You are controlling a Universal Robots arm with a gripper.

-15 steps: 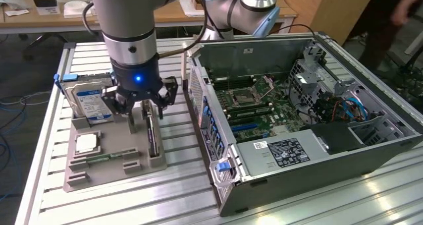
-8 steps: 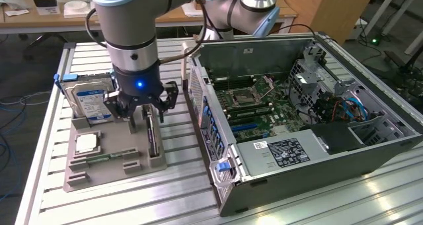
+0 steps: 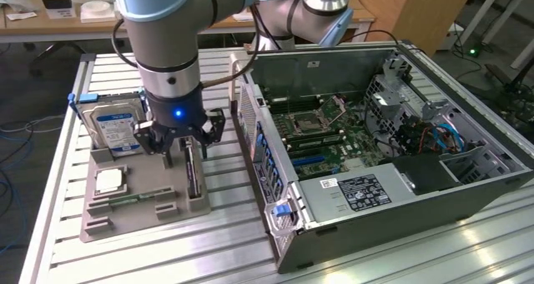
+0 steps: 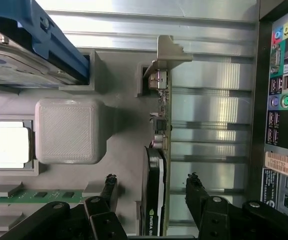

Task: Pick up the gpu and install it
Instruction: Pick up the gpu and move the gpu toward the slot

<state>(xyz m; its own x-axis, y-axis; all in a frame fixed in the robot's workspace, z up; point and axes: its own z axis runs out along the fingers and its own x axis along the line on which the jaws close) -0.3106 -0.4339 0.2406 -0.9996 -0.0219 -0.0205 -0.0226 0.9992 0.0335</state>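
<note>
The claw (image 4: 151, 178) hangs fully open and empty, one finger on either side of the gpu (image 4: 155, 202), which stands on edge in a slot of the grey holder tray (image 3: 137, 218) on the table (image 3: 237, 249), apparently so its flat faces can be pinched.

The table (image 3: 125, 259) is silver metal, built of ribbed slats. Bright light reflects off the slats toward the exterior view's lower right. Beyond the table, at the exterior view's upper left, stands a wooden desk (image 3: 21, 22) carrying papers and small white items. A wooden cabinet (image 3: 417, 12) stands at the upper right. The floor (image 3: 34, 84) is dark grey, and loose blue cables (image 3: 10, 134) lie on it beside the table, on the exterior view's left.
</note>
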